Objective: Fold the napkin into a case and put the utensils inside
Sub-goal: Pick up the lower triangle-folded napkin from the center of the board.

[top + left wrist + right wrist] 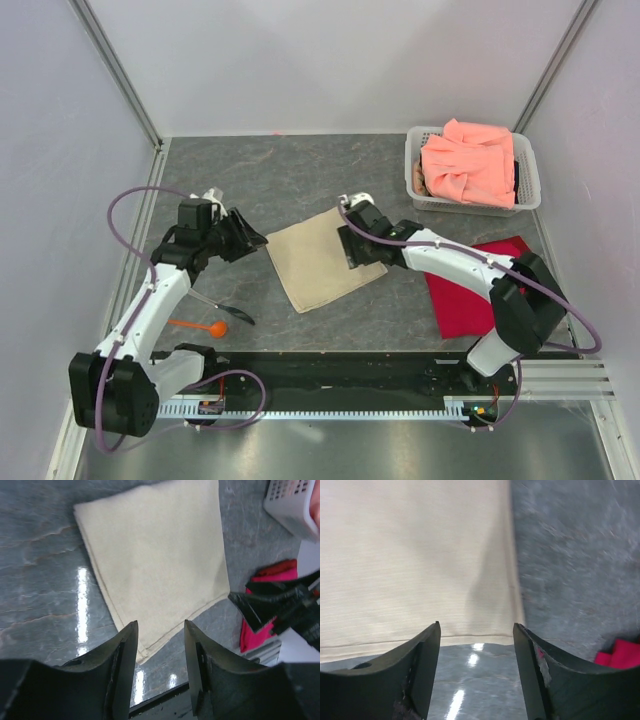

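Note:
The beige napkin [318, 260] lies flat in the middle of the table, with a doubled hem along one side in the left wrist view [155, 555]. My left gripper [256, 239] hovers just off its left corner, open and empty [160, 630]. At the cloth's right edge my right gripper [352, 246] is also open, with nothing between its jaws [476, 630] and the napkin [415, 555] just ahead. The orange spoon [202, 325] and the thin dark utensil [233, 313] lie on the table beside the left arm, near the front.
A white basket [414, 170] holding a salmon-pink cloth [470, 162] stands at the back right. A red cloth [470, 295] lies under the right arm and shows in the wrist views [249, 632] [620, 656]. Grey walls enclose the table.

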`<state>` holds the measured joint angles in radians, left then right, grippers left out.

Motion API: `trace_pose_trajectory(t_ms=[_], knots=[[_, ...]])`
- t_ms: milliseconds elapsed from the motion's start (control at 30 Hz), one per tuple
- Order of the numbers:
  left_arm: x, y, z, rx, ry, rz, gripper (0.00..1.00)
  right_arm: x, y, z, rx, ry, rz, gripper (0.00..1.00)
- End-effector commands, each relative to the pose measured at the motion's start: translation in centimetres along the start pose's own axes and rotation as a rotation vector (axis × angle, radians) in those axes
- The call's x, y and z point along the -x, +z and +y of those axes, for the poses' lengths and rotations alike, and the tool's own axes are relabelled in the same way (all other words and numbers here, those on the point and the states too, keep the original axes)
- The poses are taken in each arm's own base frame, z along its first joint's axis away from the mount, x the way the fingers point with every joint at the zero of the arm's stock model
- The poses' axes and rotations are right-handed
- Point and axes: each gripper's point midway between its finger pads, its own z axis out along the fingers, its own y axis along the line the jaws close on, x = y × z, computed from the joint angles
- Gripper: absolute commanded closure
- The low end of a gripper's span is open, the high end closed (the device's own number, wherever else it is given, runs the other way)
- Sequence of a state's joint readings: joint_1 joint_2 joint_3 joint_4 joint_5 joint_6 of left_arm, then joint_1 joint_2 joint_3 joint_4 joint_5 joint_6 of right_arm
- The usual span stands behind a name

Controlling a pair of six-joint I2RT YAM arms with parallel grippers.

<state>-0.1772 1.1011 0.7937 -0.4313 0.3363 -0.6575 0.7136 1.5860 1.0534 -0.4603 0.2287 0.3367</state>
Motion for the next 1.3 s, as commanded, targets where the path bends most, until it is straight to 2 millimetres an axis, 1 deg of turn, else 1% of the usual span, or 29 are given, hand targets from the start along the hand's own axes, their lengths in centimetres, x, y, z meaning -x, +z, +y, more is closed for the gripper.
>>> trace_pose_trajectory(t_ms=[0,33,67,100,133,167,200,233,267,300,333,367,400,433,500,533,600,667,833,1133,1267], knots=[[1.4,-1.6,2.0,0.070,-0.081,-0.092,0.50,2.1,-2.3,5.2,0.041,-0.109,-0.056,0.32],[1.6,-1.9,2.6,0.087,-0.101,-0.099,0.50,1.5,-1.9,6.6,0.072,-0.132,-0.036,0.32],[1.8,-2.1,3.0,0.096,-0.113,-0.103,0.50,0.6,-2.2,9.1,0.149,-0.163,-0.017,0.32],[1.7,-2.2,3.2,0.093,-0.116,-0.099,0.50,1.0,-2.4,10.5,0.178,-0.159,-0.026,0.36],[1.9,-2.4,3.7,0.102,-0.132,-0.101,0.50,0.4,-2.0,11.5,0.189,-0.173,-0.013,0.39],[1.8,-2.4,4.1,0.106,-0.140,-0.093,0.50,-0.3,-2.2,13.2,0.222,-0.205,-0.006,0.42],[1.5,-2.4,4.1,0.092,-0.137,-0.079,0.50,0.1,-2.5,14.2,0.240,-0.212,-0.016,0.48],[1.8,-2.6,4.7,0.098,-0.153,-0.090,0.50,-0.5,-2.1,15.1,0.249,-0.228,-0.003,0.50],[1.9,-2.7,4.8,0.091,-0.155,-0.090,0.50,-1.0,-2.4,16.4,0.273,-0.249,0.000,0.51],[1.6,-2.7,4.8,0.081,-0.154,-0.081,0.51,-0.9,-2.7,17.6,0.307,-0.258,0.001,0.52],[1.7,-2.8,4.9,0.076,-0.155,-0.087,0.51,-1.5,-2.1,18.2,0.310,-0.271,0.020,0.52],[1.8,-2.8,4.8,0.067,-0.152,-0.092,0.51,-2.1,-2.3,19.2,0.329,-0.290,0.027,0.51],[1.6,-2.8,4.9,0.063,-0.155,-0.087,0.51,-2.1,-2.4,20.1,0.353,-0.296,0.029,0.50],[1.6,-2.8,4.8,0.058,-0.154,-0.091,0.51,-2.8,-1.9,20.5,0.355,-0.311,0.048,0.49],[1.4,-2.8,4.8,0.048,-0.157,-0.087,0.51,-3.3,-2.0,21.8,0.386,-0.327,0.061,0.46],[1.4,-2.7,4.7,0.044,-0.158,-0.086,0.51,-3.9,-1.5,22.1,0.384,-0.341,0.075,0.45],[1.4,-2.7,4.7,0.039,-0.160,-0.084,0.51,-4.3,-1.2,22.7,0.386,-0.355,0.081,0.43],[1.3,-2.7,4.7,0.036,-0.159,-0.083,0.52,-4.8,-0.9,22.8,0.384,-0.364,0.090,0.43],[1.4,-2.8,4.6,0.028,-0.157,-0.084,0.52,-5.4,-0.1,22.2,0.343,-0.382,0.094,0.41],[1.6,-2.6,4.5,0.015,-0.163,-0.081,0.52,-5.6,0.3,21.3,0.299,-0.409,0.093,0.41],[1.8,-2.7,4.4,0.012,-0.161,-0.085,0.52,-6.7,1.1,20.5,0.278,-0.422,0.116,0.42]])
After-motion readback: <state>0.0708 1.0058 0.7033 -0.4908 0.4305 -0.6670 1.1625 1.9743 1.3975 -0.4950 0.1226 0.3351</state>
